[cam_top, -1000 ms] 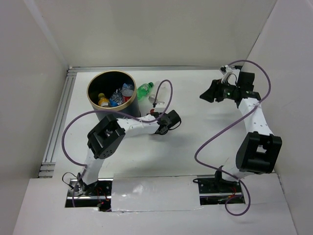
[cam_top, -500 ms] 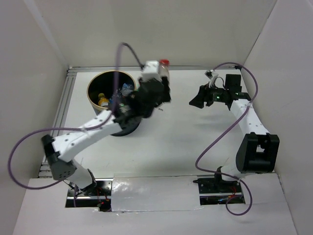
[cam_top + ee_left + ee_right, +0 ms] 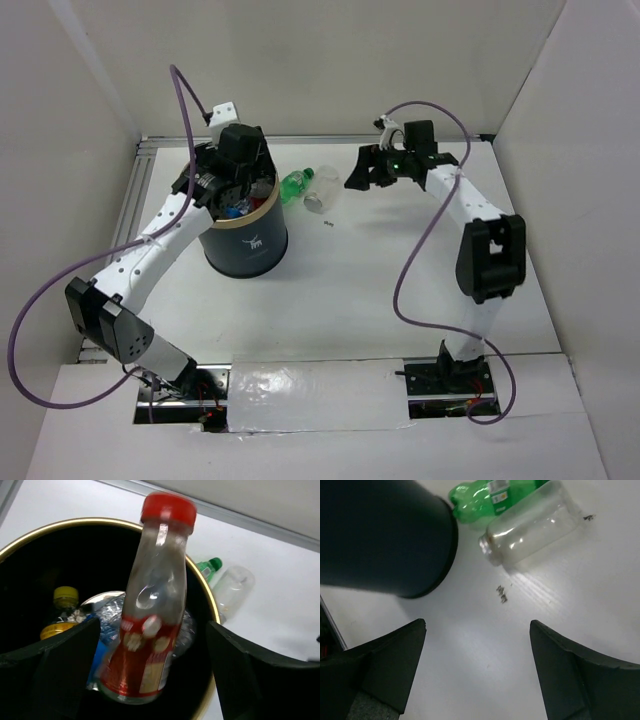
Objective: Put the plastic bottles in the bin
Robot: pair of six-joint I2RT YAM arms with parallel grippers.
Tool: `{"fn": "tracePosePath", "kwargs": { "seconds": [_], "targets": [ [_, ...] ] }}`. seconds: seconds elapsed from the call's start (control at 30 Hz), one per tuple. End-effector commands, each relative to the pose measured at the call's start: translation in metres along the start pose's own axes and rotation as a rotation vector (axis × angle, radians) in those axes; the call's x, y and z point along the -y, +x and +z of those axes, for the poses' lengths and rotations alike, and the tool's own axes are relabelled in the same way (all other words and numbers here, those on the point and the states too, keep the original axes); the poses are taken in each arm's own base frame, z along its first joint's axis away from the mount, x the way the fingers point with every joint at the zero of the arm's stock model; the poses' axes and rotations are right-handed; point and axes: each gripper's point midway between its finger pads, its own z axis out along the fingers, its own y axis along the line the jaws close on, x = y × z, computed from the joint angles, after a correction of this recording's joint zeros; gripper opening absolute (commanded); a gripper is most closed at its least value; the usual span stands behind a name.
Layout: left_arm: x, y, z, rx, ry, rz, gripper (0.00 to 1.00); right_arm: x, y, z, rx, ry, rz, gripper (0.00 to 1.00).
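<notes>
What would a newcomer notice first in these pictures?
A red-capped bottle sits tilted over the bin, between the open fingers of the left gripper and clear of both. Beside the bin, a green bottle and a clear bottle lie on the table, the open right gripper close by.

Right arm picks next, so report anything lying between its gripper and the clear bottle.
Nothing visible: only bare table separates the right gripper from the clear bottle. The green bottle lies beyond, beside the bin.
</notes>
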Motion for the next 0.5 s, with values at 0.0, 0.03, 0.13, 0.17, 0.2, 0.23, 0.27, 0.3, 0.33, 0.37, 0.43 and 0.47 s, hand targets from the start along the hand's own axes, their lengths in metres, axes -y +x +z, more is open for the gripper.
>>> {"fn": "tracePosePath", "kwargs": {
  "seconds": [0.0,0.03,0.13,0.17,0.2,0.23,0.27,0.3,0.33,0.37,0.43,0.47],
  "targets": [
    [-0.012,-0.018,-0.002,0.015,-0.007,-0.034,0.99,0.027,-0.02,0.034,0.03,0.088,0.19,0.91],
    [-0.016,-0.02,-0.001,0.011,-0.01,-0.027,0.99,0.022,-0.03,0.045,0.042,0.103,0.191,0.93],
    [-0.006,-0.036,-0.024,0.042,0.062,-0.01,0.99,0.029,-0.033,0.073,0.042,0.162,0.182,0.97],
    [0.002,-0.036,-0.034,0.038,0.108,0.008,0.99,0.039,-0.026,0.084,0.026,0.179,0.202,0.99],
    [0.008,-0.036,-0.044,0.045,0.138,0.034,0.99,0.037,-0.026,0.092,0.022,0.172,0.218,0.99],
    [0.023,-0.033,-0.065,0.058,0.209,0.085,0.99,0.039,-0.033,0.097,0.036,0.169,0.23,0.99],
    [0.034,-0.028,-0.076,0.057,0.264,0.109,0.99,0.049,-0.028,0.11,0.035,0.169,0.25,0.99],
    [0.041,-0.019,-0.086,0.044,0.305,0.139,0.99,0.052,-0.029,0.116,0.043,0.168,0.274,0.99],
    [0.048,-0.01,-0.096,0.041,0.343,0.16,0.99,0.053,-0.038,0.119,0.058,0.164,0.265,0.99],
    [0.057,0.014,-0.114,0.01,0.404,0.202,0.99,0.057,-0.029,0.134,0.044,0.166,0.282,0.99],
    [0.059,0.035,-0.128,-0.003,0.419,0.197,0.99,0.057,-0.034,0.144,0.059,0.168,0.29,0.99],
    [0.06,0.061,-0.142,-0.037,0.457,0.222,0.99,0.062,-0.024,0.156,0.045,0.187,0.309,0.99]
  ]
}}
